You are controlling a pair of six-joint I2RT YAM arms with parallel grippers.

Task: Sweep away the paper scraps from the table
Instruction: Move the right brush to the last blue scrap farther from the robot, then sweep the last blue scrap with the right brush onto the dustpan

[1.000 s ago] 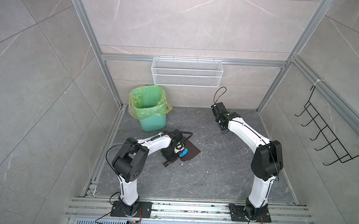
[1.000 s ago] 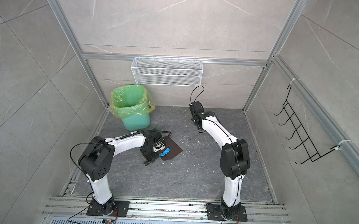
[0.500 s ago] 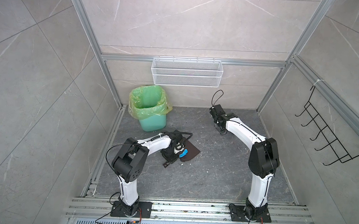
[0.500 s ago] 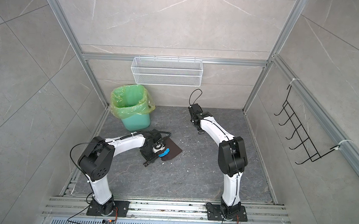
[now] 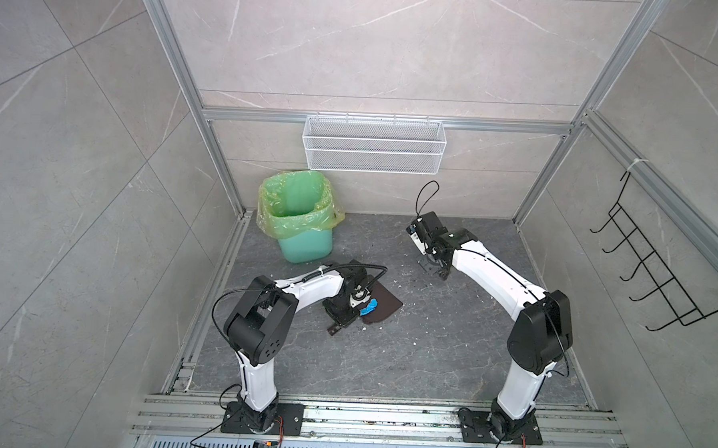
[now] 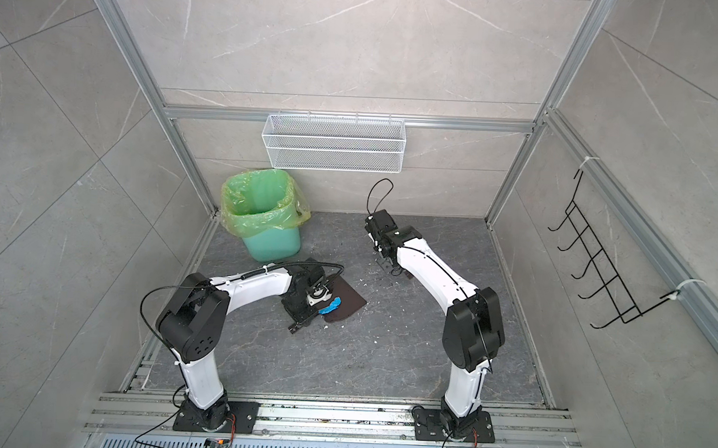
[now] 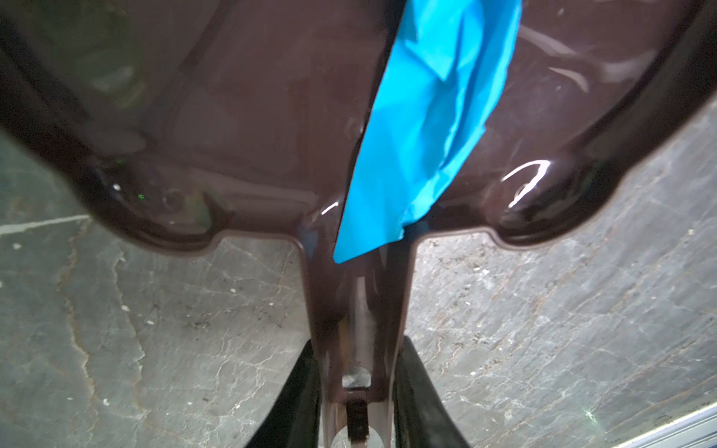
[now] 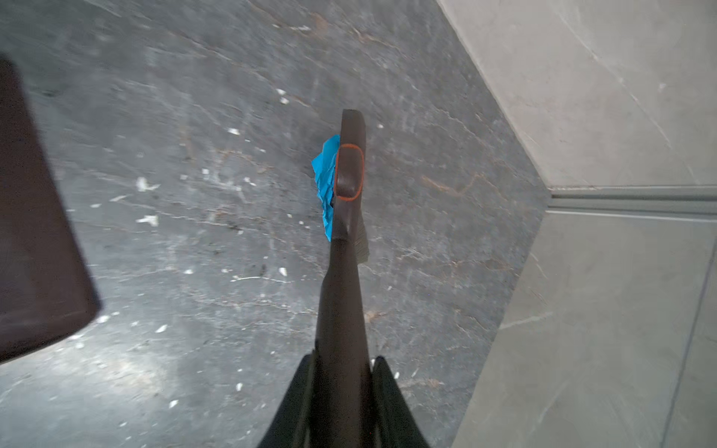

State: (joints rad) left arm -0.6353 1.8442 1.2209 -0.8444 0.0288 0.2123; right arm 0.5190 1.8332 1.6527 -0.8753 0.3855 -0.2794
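My left gripper (image 7: 357, 388) is shut on the handle of a dark brown dustpan (image 7: 271, 116) that lies flat on the table (image 5: 426, 353). One blue paper scrap (image 7: 426, 116) lies in the pan, also plain in both top views as the blue paper scrap (image 5: 370, 306) (image 6: 331, 306). My right gripper (image 8: 343, 372) is shut on a dark brown brush (image 8: 349, 170), its head down on the table right of the pan. Another blue scrap (image 8: 326, 182) sits against the brush head; the arm hides it in both top views.
A green bin (image 5: 303, 222) with a green liner stands at the back left, behind the dustpan (image 5: 383, 307). Tiny white crumbs (image 8: 147, 221) dot the table between brush and pan. A white wire basket (image 5: 373, 144) and a black hook rack (image 5: 655, 271) hang on the walls.
The right arm's wrist has shifted a little to the left with the brush. The left arm and the dustpan have stayed still.
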